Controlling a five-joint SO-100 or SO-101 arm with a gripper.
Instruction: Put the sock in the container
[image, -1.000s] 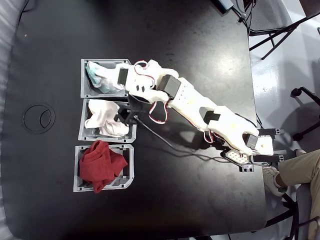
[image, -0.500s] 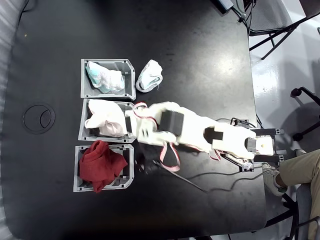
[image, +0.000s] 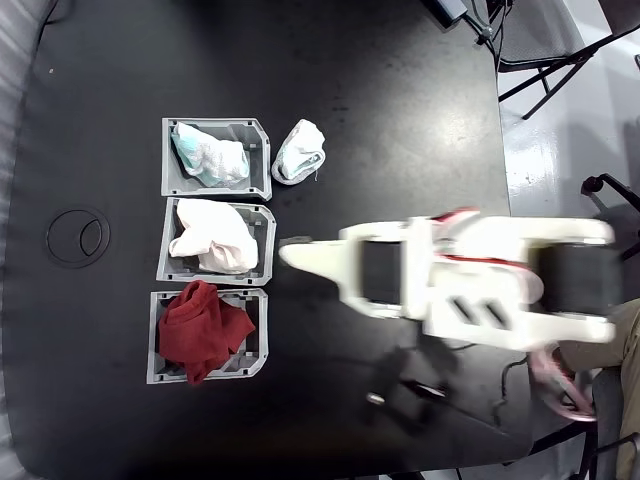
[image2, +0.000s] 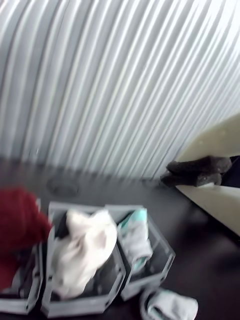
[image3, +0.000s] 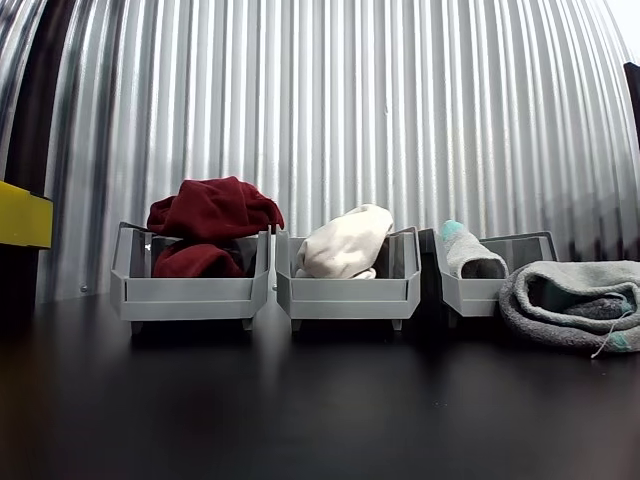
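The sock (image: 208, 155), white and fuzzy with a mint-teal end, lies inside the container (image: 258, 150), the topmost grey bin in the fixed view. The wrist view shows the sock (image2: 135, 237) resting in the right-hand container (image2: 161, 270). In the other view the sock (image3: 463, 250) pokes above the container (image3: 470, 292). My gripper (image: 288, 253) is motion-blurred, well away from the container and level with the middle bin. In the wrist view the gripper (image2: 195, 173) has its dark pads together with nothing between them.
A smaller folded sock (image: 299, 151) lies on the black table just right of the container. The middle bin holds white-pinkish cloth (image: 212, 238); the lower bin holds red cloth (image: 200, 322). A corrugated metal wall (image3: 330, 110) stands behind the bins. A person's leg (image: 625, 345) is at the right edge.
The arm pulled back from the top bin, past the middle bin, and swung right, now blurred. The sock stays in the container. The folded sock, covered a second ago, shows again.
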